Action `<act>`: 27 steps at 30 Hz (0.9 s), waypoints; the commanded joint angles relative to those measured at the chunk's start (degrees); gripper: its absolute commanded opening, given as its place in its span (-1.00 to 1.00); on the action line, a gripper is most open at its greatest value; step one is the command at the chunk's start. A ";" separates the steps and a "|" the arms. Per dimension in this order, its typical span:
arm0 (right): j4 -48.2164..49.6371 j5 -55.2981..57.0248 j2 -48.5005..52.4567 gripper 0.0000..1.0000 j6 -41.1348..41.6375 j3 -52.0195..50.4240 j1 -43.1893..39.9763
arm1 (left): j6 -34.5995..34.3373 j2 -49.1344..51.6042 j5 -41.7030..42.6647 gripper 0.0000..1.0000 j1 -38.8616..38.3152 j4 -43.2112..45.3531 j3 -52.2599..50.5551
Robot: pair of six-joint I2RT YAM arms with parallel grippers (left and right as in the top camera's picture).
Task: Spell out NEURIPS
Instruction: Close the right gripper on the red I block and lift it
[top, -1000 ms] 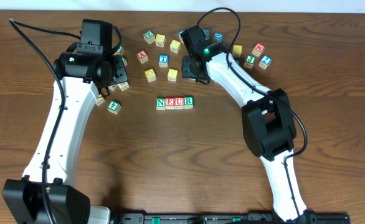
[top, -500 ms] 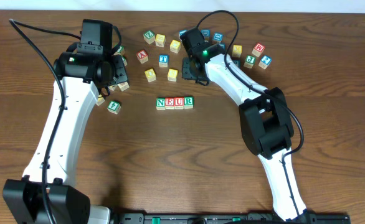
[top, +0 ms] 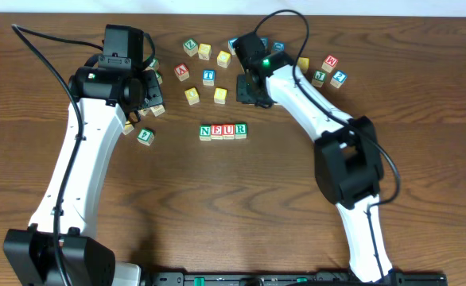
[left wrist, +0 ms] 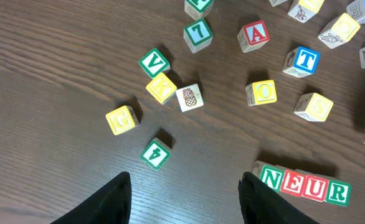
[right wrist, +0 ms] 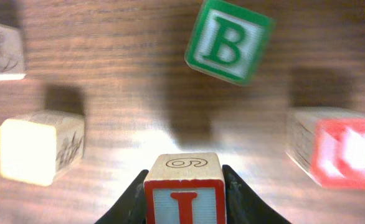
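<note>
Four cubes stand in a row on the table, spelling NEUR (top: 223, 131); the left wrist view shows the same row (left wrist: 304, 185) at its lower right. My right gripper (right wrist: 184, 177) is shut on a red I cube (right wrist: 184, 193), which has a 6 on a side face. From overhead this gripper (top: 253, 89) hangs just up and right of the row. My left gripper (left wrist: 185, 199) is open with only bare wood between its fingers (left wrist: 117, 199), left of the row.
Loose cubes lie above the row: A (left wrist: 255, 34), T (left wrist: 305, 60), O (left wrist: 261, 92), V (left wrist: 154, 62), G (left wrist: 121, 119), 4 (left wrist: 156, 153). A green B (right wrist: 229, 40) and a plain cube (right wrist: 39, 146) lie under the right gripper. More cubes (top: 330, 62) sit at the back right.
The right jaws have closed on the I cube, and the right arm's elbow has shifted slightly to the right. The left arm has not moved.
</note>
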 commanded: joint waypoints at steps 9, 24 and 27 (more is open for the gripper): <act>-13.99 0.61 -6.82 -0.42 -1.51 0.22 0.57 | 0.52 -1.05 -0.92 0.09 0.28 0.02 -0.02; -8.09 0.61 -6.82 -0.42 -0.39 -10.54 4.00 | 0.52 -1.05 -0.92 0.10 0.28 0.04 -0.02; -6.67 0.63 -6.82 -0.42 -0.39 -11.47 3.98 | 0.52 -1.05 -0.92 0.10 0.28 0.07 -0.02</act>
